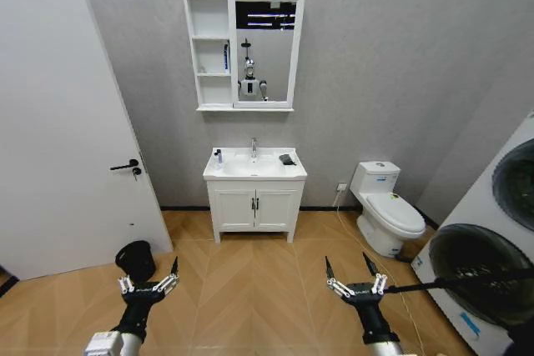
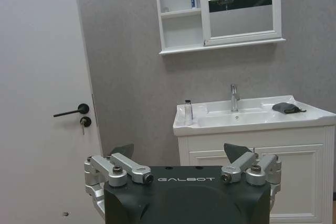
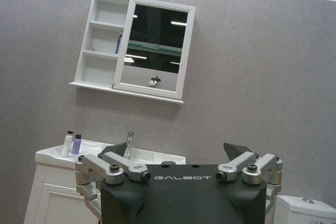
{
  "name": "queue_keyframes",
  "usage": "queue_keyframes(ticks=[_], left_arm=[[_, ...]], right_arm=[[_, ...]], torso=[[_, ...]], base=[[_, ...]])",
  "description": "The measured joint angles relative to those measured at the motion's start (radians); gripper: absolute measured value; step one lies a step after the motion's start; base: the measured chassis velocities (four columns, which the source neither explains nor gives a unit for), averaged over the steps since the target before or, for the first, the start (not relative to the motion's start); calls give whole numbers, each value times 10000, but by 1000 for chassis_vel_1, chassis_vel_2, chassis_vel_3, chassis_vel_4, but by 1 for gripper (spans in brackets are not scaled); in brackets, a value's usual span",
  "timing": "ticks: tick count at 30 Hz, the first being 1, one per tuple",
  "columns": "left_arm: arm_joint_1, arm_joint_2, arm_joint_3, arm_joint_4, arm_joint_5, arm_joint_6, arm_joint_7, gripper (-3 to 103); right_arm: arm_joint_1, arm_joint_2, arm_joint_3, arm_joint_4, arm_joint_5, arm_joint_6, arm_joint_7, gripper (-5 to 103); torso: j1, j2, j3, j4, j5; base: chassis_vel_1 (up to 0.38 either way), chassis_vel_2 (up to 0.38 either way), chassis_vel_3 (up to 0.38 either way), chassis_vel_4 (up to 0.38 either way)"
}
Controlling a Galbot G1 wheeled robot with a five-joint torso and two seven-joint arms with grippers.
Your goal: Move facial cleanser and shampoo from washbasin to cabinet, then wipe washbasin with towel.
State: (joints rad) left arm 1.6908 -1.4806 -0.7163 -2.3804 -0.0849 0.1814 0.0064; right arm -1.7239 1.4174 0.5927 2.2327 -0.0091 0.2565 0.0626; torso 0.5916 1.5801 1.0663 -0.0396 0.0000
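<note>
The white washbasin (image 1: 267, 169) stands against the far wall, well ahead of both arms. At its left end are two small bottles, one white (image 3: 67, 144) and one purple (image 3: 76, 144); which is the facial cleanser and which the shampoo I cannot tell. The dark towel (image 1: 287, 159) lies folded at the right end of the washbasin (image 2: 252, 119), right of the chrome tap (image 1: 254, 147). Above hangs the cabinet (image 1: 209, 52), with a blue-and-white tube (image 1: 225, 57) on its middle shelf. My left gripper (image 1: 150, 277) and right gripper (image 1: 350, 273) are held well above the floor, both open and holding nothing.
A white door (image 1: 58, 122) with a dark handle (image 1: 125, 165) is on the left, and a black bin (image 1: 136, 258) sits on the floor near it. A toilet (image 1: 388, 210) and washing machines (image 1: 492, 248) are on the right. Wooden floor (image 1: 250, 281) stretches to the vanity (image 1: 254, 208).
</note>
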Motion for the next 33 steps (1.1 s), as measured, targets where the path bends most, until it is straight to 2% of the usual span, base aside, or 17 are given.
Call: queue_keyframes(ticks=[5, 14, 19, 25, 27, 33], left_arm=[[-27, 0, -29, -4, -2, 8, 13, 97], [-22, 5, -32, -12, -37, -44, 62, 96], [-83, 241, -67, -40, -152, -13, 79, 96], [-22, 318, 87, -34, -147, -16, 175, 96], [-59, 293, 181, 204, -105, -74, 211, 96], [-43, 256, 137, 306, -89, -177, 247, 96]], right_arm=[[-58, -108, -8, 96, 601, -569, 61, 100], [-139, -204, 68, 21, 963, -743, 79, 100], [-238, -438, -85, 18, 1363, -1054, -264, 100], [-277, -581, -211, 124, 1399, -1385, -463, 100], [-212, -526, -518, 263, 1330, -1717, -542, 100], [-366, -455, -643, 305, 1213, -1703, -541, 100]], torso=[[0, 0, 0, 0, 0], [0, 0, 0, 1, 0], [0, 0, 0, 1, 0], [0, 0, 0, 1, 0], [0, 0, 0, 0, 0], [-3, 1, -1, 0, -1]], base=[[0, 0, 0, 0], [0, 0, 0, 0], [0, 0, 0, 0], [0, 0, 0, 0], [0, 0, 0, 0], [-28, 38, 31, -24]])
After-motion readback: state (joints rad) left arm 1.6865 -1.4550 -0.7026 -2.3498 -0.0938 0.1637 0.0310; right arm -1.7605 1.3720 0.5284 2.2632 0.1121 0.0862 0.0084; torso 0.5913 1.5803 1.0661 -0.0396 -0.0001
